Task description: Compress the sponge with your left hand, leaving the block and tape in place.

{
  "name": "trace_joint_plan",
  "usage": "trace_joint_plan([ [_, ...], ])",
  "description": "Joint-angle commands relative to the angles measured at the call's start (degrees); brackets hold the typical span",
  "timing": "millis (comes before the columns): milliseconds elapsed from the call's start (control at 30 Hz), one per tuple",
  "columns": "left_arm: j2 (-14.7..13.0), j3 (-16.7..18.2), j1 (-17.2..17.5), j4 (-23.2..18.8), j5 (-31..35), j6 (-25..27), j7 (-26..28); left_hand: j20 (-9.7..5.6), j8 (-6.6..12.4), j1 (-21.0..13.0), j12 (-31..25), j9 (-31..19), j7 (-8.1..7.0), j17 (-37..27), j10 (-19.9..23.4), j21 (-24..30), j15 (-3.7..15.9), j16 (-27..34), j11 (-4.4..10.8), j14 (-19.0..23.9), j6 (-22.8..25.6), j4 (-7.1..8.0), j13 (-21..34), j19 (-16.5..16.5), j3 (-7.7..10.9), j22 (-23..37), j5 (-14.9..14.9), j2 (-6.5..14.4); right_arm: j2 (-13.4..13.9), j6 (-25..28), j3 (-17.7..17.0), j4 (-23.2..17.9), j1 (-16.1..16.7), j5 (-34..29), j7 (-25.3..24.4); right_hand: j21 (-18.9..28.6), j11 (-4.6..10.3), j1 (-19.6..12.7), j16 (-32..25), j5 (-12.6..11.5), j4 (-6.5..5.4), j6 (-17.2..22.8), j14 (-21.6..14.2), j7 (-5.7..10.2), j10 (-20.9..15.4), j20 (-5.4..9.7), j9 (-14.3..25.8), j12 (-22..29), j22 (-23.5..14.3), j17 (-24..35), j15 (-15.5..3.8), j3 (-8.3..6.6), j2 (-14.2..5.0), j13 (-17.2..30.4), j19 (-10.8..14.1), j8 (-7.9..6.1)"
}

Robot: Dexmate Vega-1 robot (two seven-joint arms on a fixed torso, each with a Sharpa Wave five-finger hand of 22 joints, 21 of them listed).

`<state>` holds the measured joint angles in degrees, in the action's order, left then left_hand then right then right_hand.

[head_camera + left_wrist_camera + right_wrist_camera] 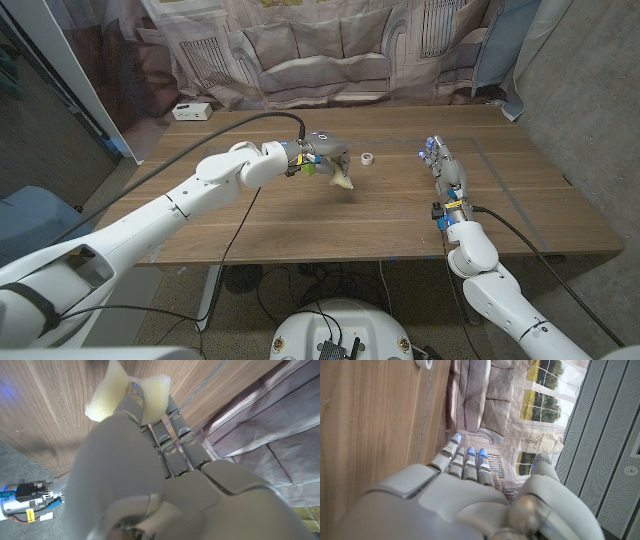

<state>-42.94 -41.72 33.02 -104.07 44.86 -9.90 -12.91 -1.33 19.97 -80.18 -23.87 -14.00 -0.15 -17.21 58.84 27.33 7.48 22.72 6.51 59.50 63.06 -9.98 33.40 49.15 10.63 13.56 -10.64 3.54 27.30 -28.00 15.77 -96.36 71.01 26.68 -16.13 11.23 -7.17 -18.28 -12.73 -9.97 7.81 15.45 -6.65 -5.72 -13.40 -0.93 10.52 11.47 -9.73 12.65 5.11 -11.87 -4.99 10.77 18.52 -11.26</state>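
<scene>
The left hand [326, 152] is out over the middle of the wooden table [300, 225], and it has the sponge [342, 180] — a pale, cream-coloured piece hanging from under the fingers, its lower end held clear above the wood. In the left wrist view the grip is plain: the fingers [172, 415] are closed over the sponge [107, 395], and the foam is pinched in at the middle so that it bulges out on both sides of the fingertip pressing into it. So the sponge is squeezed in the left hand [150, 460], above the table near its centre.

Just beside that hand, toward the robot's right, sits the tape [368, 158], a small white roll lying on the wood, apart from the sponge and untouched. The same roll peeks in at the edge of the right wrist view [423, 363]. A bit of green-yellow shows at the left hand's wrist side, but it is too small to say what it is.

The right hand [441, 165] is well apart, on the robot's right side of the table, stretched out well above the wood. Its fingers [465, 457] are straight and side by side, with the thumb set off from them — nothing held. A small white box [191, 111] sits at the far left corner of the table.
</scene>
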Motion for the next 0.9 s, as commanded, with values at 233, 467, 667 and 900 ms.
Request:
trace_joint_plan([
  [233, 0.13, 0.04, 0.80, -0.82, -0.66, 3.13, 0.16, -0.07, 0.61, -4.39, -0.68, -0.87, -0.04, -2.52, -0.64, 1.51, 3.69, 0.47, 0.14, 2.03, -0.63, 0.55, 2.18, -0.10, 0.36, 0.66, -0.39, 3.35, 0.38, 0.35, 0.14, 0.26, -0.33, 0.70, 0.65, 0.16, -0.25, -0.30, -0.11, -0.30, -0.08, 0.74, -0.44, 0.08, -0.51, 0.08, 0.13, 0.10, -0.24, 0.21, 0.24, 0.01, 0.25, 0.34, 0.62, 0.04],
  [467, -0.20, -0.42, 0.32, -1.42, -0.56, 4.00, -2.05, 0.59, -0.27, -1.51, 0.31, -0.74, 0.73, 0.52, -2.63, 2.38, 2.56, -3.65, 0.56, -1.94, -3.35, 2.24, 3.69, -2.57, 0.20, 0.64, -0.60, 3.96, 0.57, 0.52, 0.08, -0.31, -0.01, 0.47, 0.35, 0.16, -0.17, -0.29, -0.08, -0.29, -0.08, 0.79, -0.42, 0.07, -0.44, 0.08, 0.13, 0.06, -0.24, 0.22, 0.15, 0.02, 0.25, 0.34, 0.63, 0.04],
  [667, -0.52, -0.55, -0.24, -1.77, -0.92, 3.69, -3.35, 1.35, -2.31, 2.66, 3.37, -0.37, 0.75, 3.95, -5.20, 2.30, 0.75, -7.36, -0.14, -4.90, -8.10, 3.69, 2.27, -5.25, -0.16, -0.53, -0.61, 4.12, 0.66, 0.45, 0.00, -0.73, 0.27, 0.24, 0.14, 0.16, -0.17, -0.30, -0.08, -0.30, -0.07, 0.83, -0.46, 0.05, -0.50, 0.08, 0.13, 0.07, -0.24, 0.23, 0.10, 0.02, 0.25, 0.35, 0.65, 0.03],
  [900, -0.89, -0.54, -0.61, -2.40, -0.73, 3.64, -4.58, 1.79, -3.73, 4.85, 5.82, -0.01, 1.45, 5.46, -7.30, 2.04, 0.05, -9.34, -1.16, -7.01, -10.52, 3.99, 0.84, -6.76, -0.19, -1.42, -0.64, 3.77, 0.44, 0.09, 0.02, -0.86, 0.44, -0.10, -0.11, 0.15, -0.16, -0.31, -0.06, -0.30, -0.07, 0.83, -0.45, 0.07, -0.46, 0.09, 0.13, 0.05, -0.24, 0.23, 0.12, 0.03, 0.25, 0.35, 0.66, 0.04],
])
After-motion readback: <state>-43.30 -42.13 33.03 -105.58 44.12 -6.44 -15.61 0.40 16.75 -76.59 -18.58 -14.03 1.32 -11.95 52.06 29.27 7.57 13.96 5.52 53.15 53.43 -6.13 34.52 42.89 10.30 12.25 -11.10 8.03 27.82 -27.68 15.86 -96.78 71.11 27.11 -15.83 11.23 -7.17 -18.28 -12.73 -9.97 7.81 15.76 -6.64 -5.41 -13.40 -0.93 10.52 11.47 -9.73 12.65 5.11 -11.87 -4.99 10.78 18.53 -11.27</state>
